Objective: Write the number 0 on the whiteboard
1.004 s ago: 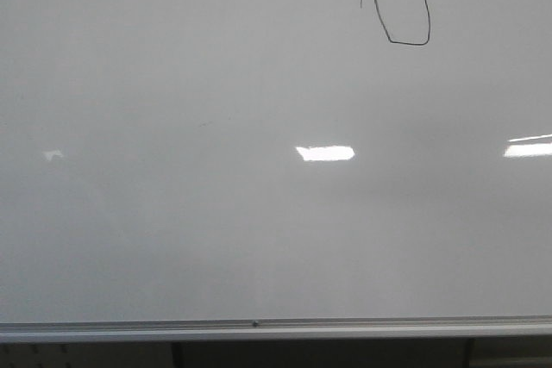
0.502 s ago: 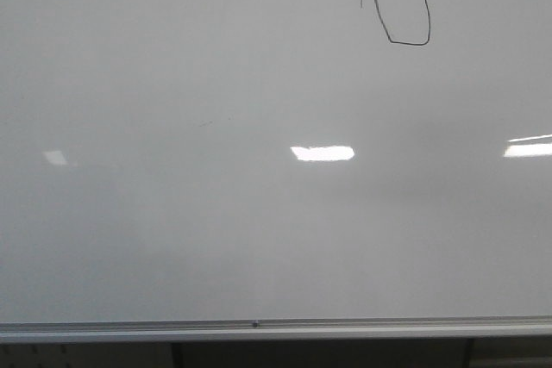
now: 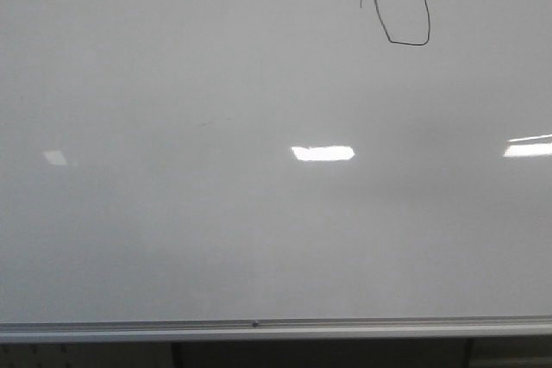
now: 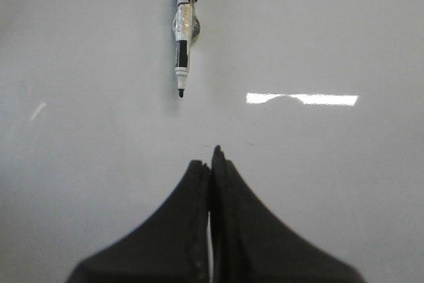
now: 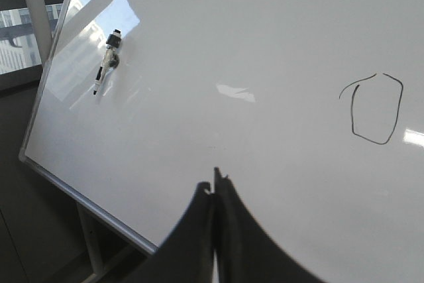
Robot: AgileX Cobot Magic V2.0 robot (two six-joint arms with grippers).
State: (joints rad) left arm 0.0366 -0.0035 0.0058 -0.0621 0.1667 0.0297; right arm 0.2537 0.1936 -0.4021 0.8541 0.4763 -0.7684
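The whiteboard fills the front view, glossy pale grey with a silver bottom rail. The number 0 is a thin black angular oval with a short stray stroke at its upper left, high on the board's right part; the right wrist view shows the number 0 too. A black-and-white marker clings to the whiteboard, uncapped tip towards my left gripper, which is shut and empty, well apart from it. My right gripper is shut and empty before the whiteboard. Neither gripper appears in the front view.
The marker sits near the board's left edge in the right wrist view. The silver frame rail and a stand leg show there. Bright light reflections lie on the board. Windows are beyond the board's edge.
My left gripper has moved down a little, and the light reflections on the board have shifted slightly. The drawn 0 is unchanged.
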